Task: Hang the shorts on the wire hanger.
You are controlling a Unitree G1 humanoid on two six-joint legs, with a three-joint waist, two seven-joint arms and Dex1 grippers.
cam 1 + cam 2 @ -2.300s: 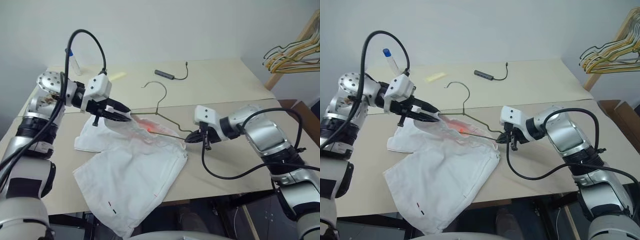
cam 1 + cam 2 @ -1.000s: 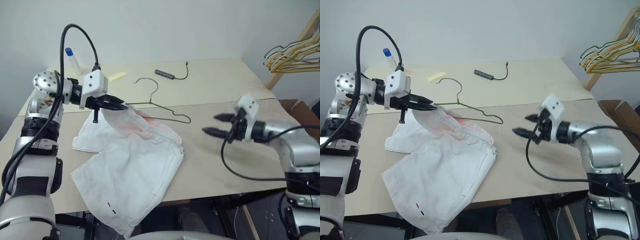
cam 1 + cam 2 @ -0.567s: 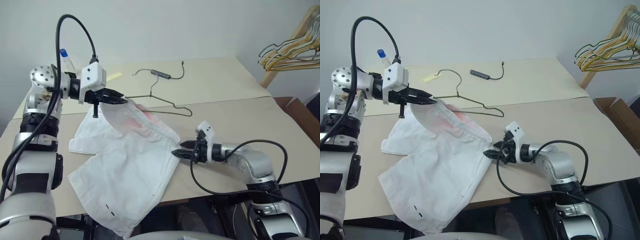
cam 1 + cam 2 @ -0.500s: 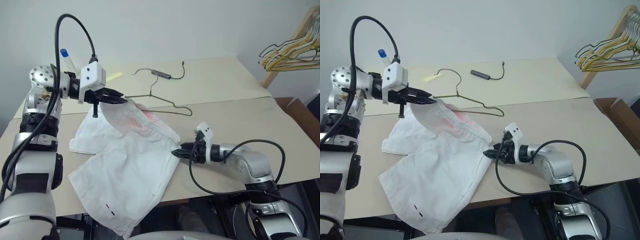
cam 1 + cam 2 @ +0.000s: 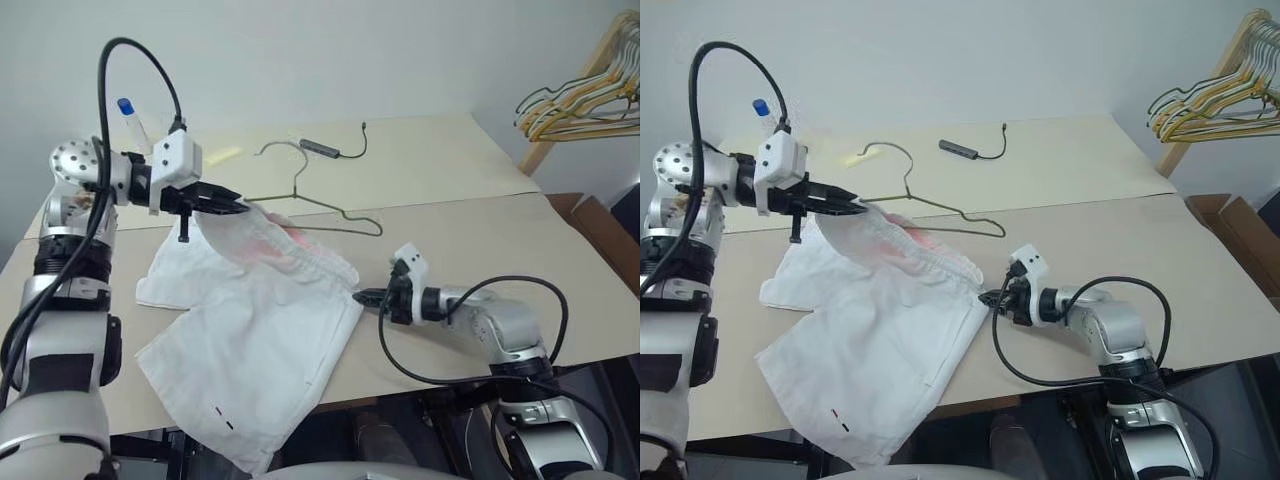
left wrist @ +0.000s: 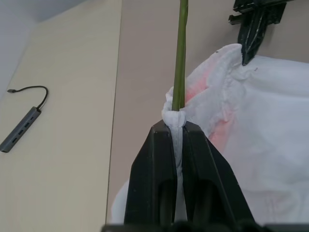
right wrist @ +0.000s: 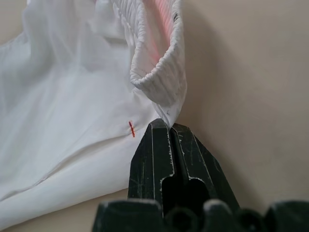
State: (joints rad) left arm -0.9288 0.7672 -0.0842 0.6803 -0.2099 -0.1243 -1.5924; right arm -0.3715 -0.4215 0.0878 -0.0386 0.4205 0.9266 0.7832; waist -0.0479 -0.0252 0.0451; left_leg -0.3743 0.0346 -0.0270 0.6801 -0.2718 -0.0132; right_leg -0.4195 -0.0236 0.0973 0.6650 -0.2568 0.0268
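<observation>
White shorts [image 5: 260, 330] — both grippers pinching waistband

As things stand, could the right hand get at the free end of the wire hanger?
Probably not yet. The right hand is shut on the waistband corner of the shorts, so it would have to let go first. Otherwise bare table lies between it and the wire hanger end.
</observation>
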